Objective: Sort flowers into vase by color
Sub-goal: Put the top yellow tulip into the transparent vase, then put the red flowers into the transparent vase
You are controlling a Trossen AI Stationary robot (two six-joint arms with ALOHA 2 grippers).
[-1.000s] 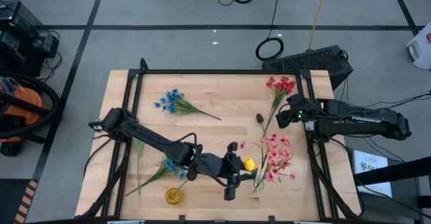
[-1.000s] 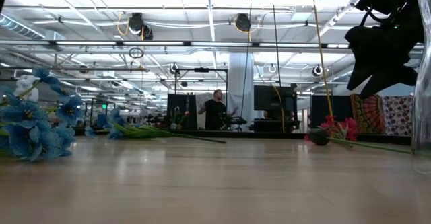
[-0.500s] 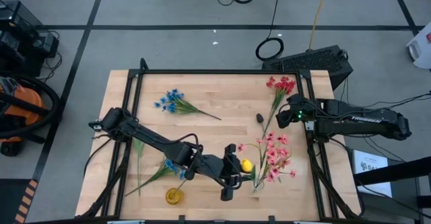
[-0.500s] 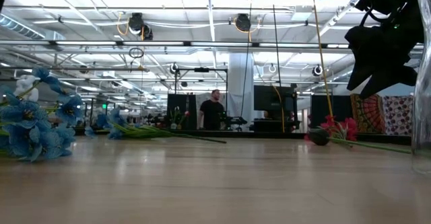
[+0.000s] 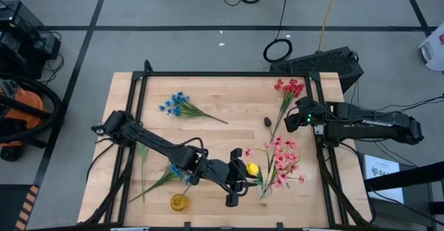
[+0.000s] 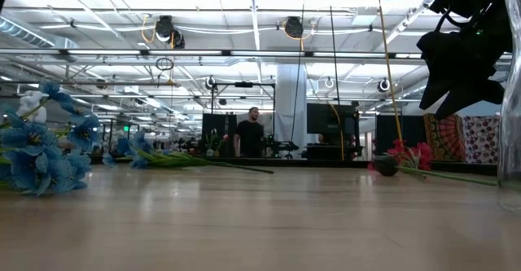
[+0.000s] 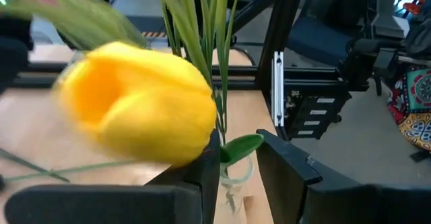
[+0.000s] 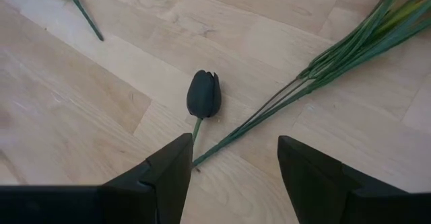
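1. While most of the flowers lie loose on the table (image 5: 236, 106), the sorting looks barely begun: a blue sprig (image 5: 177, 106) rests toward eleven o'clock, a red sprig (image 5: 289, 87) toward one o'clock, and a second blue sprig (image 5: 175, 172) lies at about seven o'clock, under the left arm
2. Pink flowers (image 5: 283, 158) gather toward four o'clock, their stems running down to a clear vase (image 7: 232, 177) near the front edge; they appear to stand in it, though I cannot be sure from above
3. A small yellow vase (image 5: 180, 202) at about seven o'clock holds a stem, its flower hidden under the left arm
4. A dark bud (image 8: 203, 93) on a short stem lies flat just right of the table's middle, beside the red sprig's stems
5. The yellow bud (image 5: 254, 169) sits at about five o'clock, just beside the pink cluster; my guess is it belongs in the clear vase, so that placement is left to do
6. The left gripper (image 5: 239, 172) is at the bud; in the left wrist view the bud presses against one finger (image 7: 205, 177), but the jaws show a gap and I cannot tell whether they grip its stem
7. The right gripper (image 8: 232, 177) hangs above the dark bud with fingers about half open, holding nothing
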